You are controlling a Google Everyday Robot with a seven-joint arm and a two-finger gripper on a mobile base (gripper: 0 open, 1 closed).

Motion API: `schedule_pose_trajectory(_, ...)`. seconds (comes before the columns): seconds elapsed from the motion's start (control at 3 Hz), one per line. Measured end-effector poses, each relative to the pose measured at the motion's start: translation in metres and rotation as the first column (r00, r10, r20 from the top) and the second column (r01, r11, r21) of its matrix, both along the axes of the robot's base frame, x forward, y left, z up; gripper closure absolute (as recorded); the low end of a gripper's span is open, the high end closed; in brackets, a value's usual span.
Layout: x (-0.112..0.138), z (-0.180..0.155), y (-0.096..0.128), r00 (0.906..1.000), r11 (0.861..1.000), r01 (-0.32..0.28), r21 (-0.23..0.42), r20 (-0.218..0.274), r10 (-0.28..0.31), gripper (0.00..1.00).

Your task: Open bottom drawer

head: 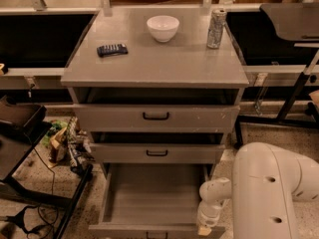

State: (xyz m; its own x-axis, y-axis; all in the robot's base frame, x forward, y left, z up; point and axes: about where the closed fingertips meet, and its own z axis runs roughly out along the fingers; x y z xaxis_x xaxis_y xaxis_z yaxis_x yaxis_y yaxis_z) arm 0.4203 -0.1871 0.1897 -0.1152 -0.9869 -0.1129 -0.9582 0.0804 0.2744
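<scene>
The grey cabinet (154,66) has three drawers. The bottom drawer (149,198) stands pulled far out, showing its bare grey inside. Its front panel (124,230) lies at the lower edge of the view, with the small black handle (157,234) just visible. The middle drawer (157,153) and the top drawer (155,117) are each slightly ajar. My white arm (269,193) comes in from the lower right. Its gripper (204,228) hangs at the right front corner of the bottom drawer, mostly hidden behind the wrist.
On the cabinet top are a white bowl (163,27), a can (216,28) and a dark remote (112,49). Clutter and cables (65,146) lie on the floor to the left beside a black stand (20,133). Dark table legs (294,96) stand to the right.
</scene>
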Motion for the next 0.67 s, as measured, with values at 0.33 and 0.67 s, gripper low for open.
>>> schedule_pose_trajectory(0.33, -0.0079, 0.0007, 0.0009, 0.9996, 1.0, -0.014, 0.009, -0.024, 0.014, 1.0)
schedule_pose_trajectory(0.67, -0.0146, 0.0015, 0.0016, 0.9986, 0.999, -0.026, 0.018, -0.046, 0.027, 1.0)
